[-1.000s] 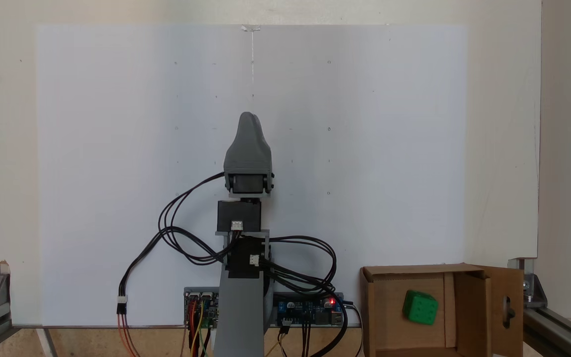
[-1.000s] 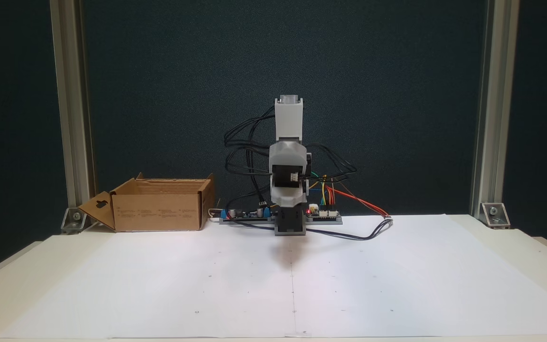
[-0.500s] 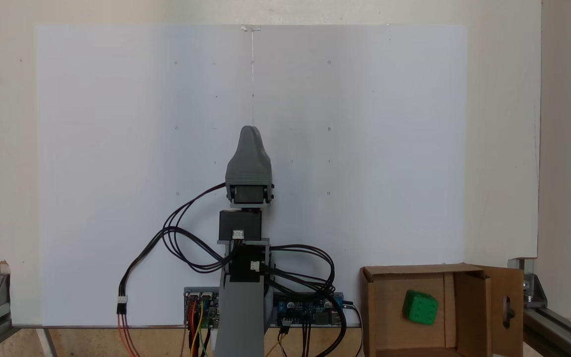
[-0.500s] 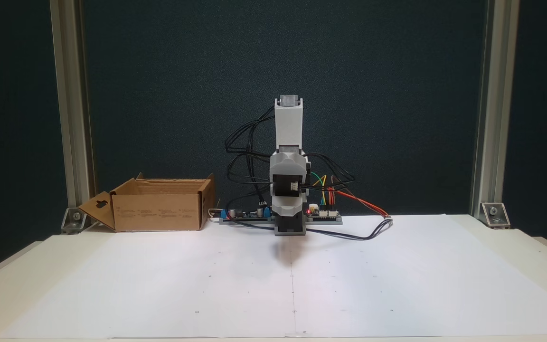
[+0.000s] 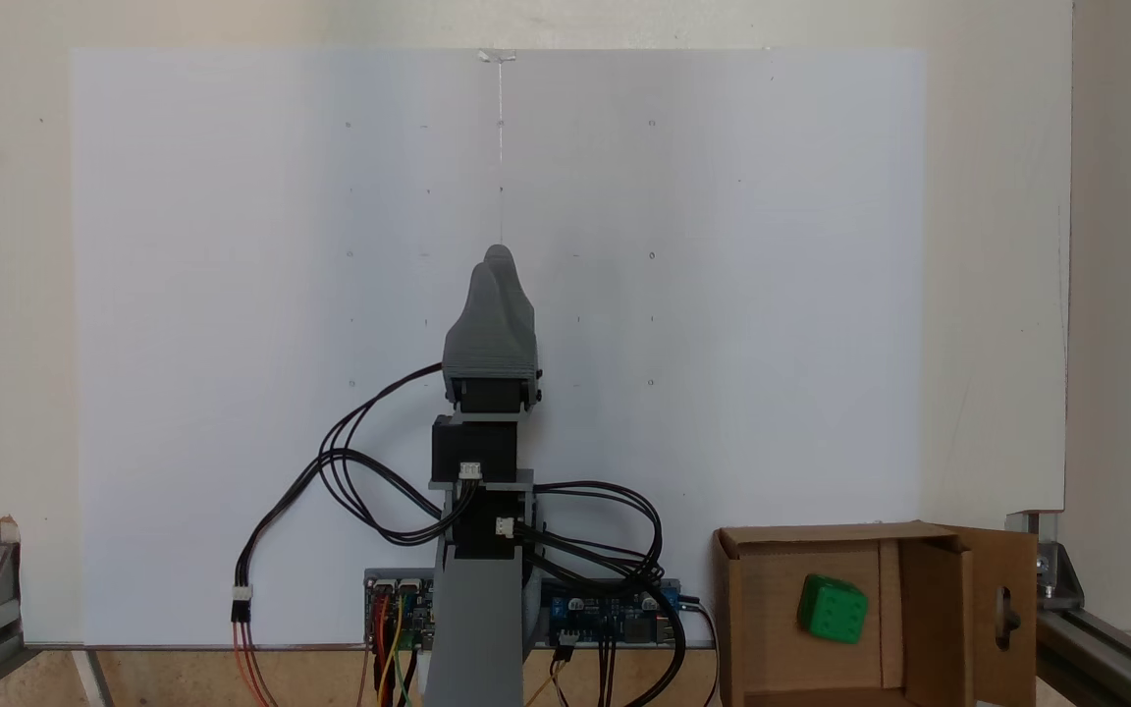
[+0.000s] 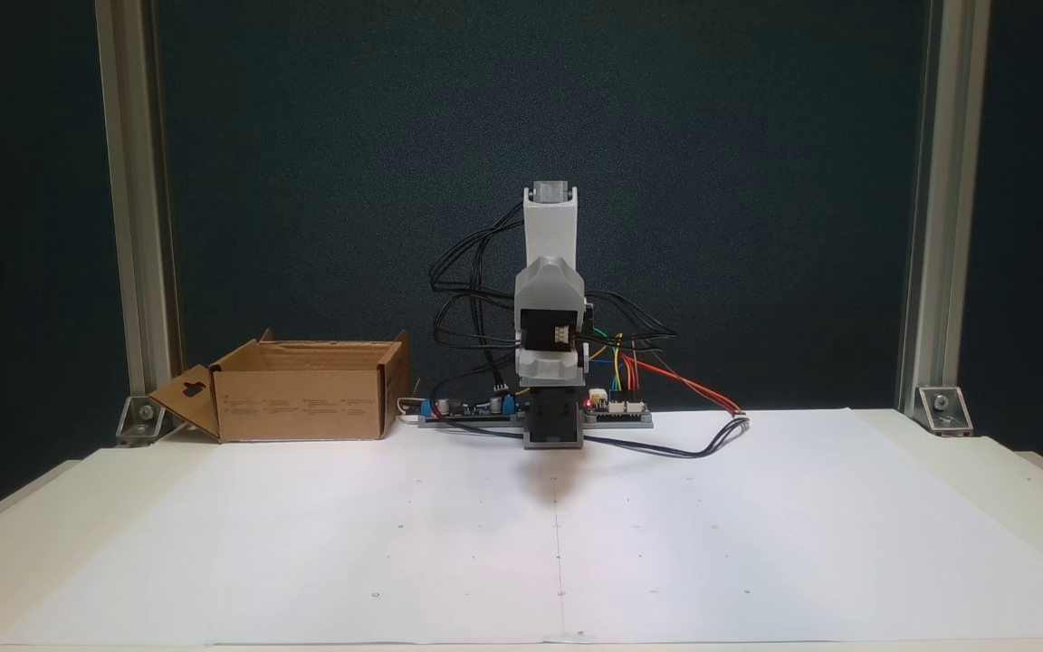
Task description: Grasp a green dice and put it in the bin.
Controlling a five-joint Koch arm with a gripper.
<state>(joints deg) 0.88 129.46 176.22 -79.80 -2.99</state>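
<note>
The green dice (image 5: 833, 609) lies on the floor of the bin (image 5: 734, 628), toward its middle, tilted so that two pipped faces show. The bin sits at a corner of the tabletop (image 5: 997, 295), its flap (image 5: 1005, 609) with the keyhole cutout folded outward; in a fixed view the bin (image 6: 304, 403) stands well apart from the arm's base. The claw (image 5: 497, 257) is folded above the white paper sheet (image 5: 232, 295), far from the bin and empty. Two grey tips show there, nearly overlapping, so the claw seems almost closed, though I cannot tell for sure. Control boards (image 5: 615, 614) with coloured wires lie on both sides of the arm's base.
</note>
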